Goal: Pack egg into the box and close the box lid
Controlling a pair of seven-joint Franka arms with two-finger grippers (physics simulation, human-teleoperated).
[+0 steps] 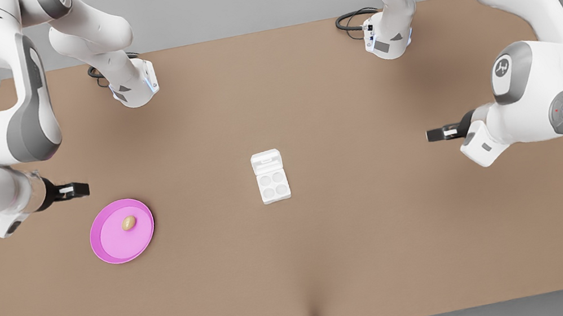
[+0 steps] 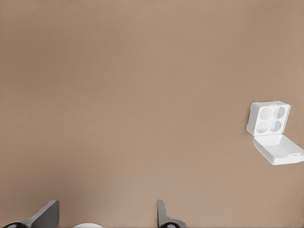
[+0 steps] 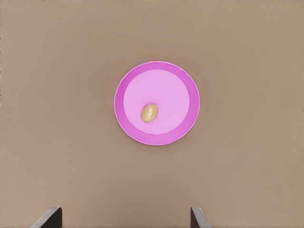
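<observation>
Egg (image 3: 149,112) lay on pink plate (image 3: 126,123), near right tool (image 1: 81,188), fingers spread, empty. Box (image 1: 273,184), box lid (image 1: 266,161) open, mid-tabletop (image 1: 332,258); left tool (image 1: 433,135) well apart, spread, empty.

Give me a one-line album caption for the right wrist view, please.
Looking down past open fingertips at a tan egg resting on a pink plate.

Front view looks steeply down from high over the whole bench (image 1: 333,263), taking in both arms. Left wrist view hangs above bare bench, facing down, catching the box (image 2: 272,124) it shares with the front view. Right wrist view stares straight down on the pink plate (image 3: 124,90), shared likewise.
</observation>
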